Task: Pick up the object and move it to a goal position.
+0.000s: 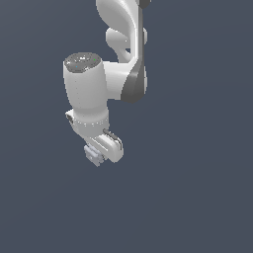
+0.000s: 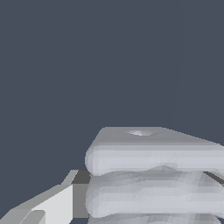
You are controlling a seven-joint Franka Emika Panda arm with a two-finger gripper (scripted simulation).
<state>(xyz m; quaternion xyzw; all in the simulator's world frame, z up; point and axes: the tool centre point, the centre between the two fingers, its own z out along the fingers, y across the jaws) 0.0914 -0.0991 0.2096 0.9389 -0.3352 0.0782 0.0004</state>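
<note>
One arm (image 1: 118, 64), one gripper (image 1: 99, 154), one object (image 1: 92, 154); nothing else against the flat dark blue-grey backdrop. Exterior view: arm enters from top centre of the frame, white links with a dark grey joint band, bending down to a wide white wrist left of centre; the gripper hangs below it, a little left of frame centre. The object, a small pale grey ridged block, sits at the gripper's lower tip, held off any surface, dark backdrop all round. Fingers not separable here; piece looks pinched at the tip. Wrist view: the object (image 2: 153, 175) fills the lower right of the frame, three stacked rounded ridges countable, flat top face with a faint bright spot. One finger (image 2: 52, 205), white with a dark inner pad, shows at lower left, pad touching the block's side; a dark sliver at the right edge may be the second finger, cannot tell. Gripper clenched on the object; upper frame is bare backdrop
</note>
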